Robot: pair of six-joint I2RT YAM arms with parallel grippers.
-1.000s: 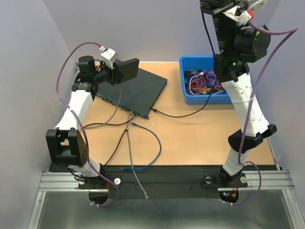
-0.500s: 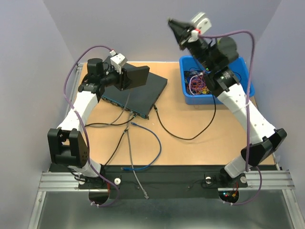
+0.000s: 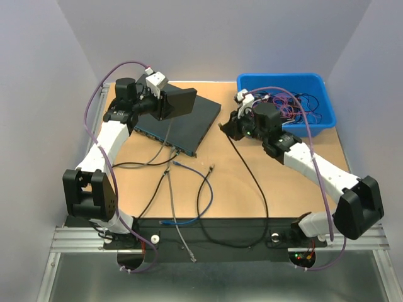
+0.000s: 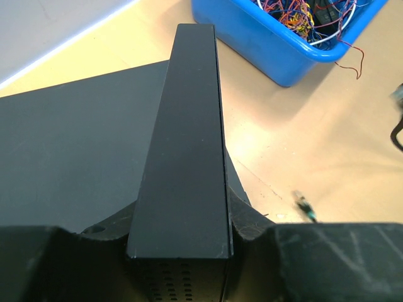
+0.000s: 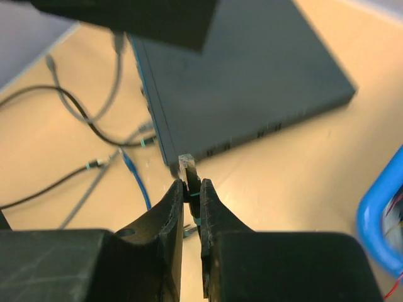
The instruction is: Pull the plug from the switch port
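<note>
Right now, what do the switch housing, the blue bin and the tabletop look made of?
Switch: likely painted sheet metal, matte black; crisp edges, side vent slots. Bin: moulded plastic, glossy blue; rounded rim catches light. Tabletop: wood or laminate board, matte tan; cannot tell which.

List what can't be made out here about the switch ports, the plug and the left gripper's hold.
- Ports of the switch: top view, too small and partly under the left arm; right wrist view, blurred.
- The plug: right wrist view, only its tip shows above the closed fingers of the right gripper; top view, hidden by that gripper.
- Hold of the left gripper: left wrist view, the black slab is clamped between its fingertips, but how firmly cannot be seen.
</note>
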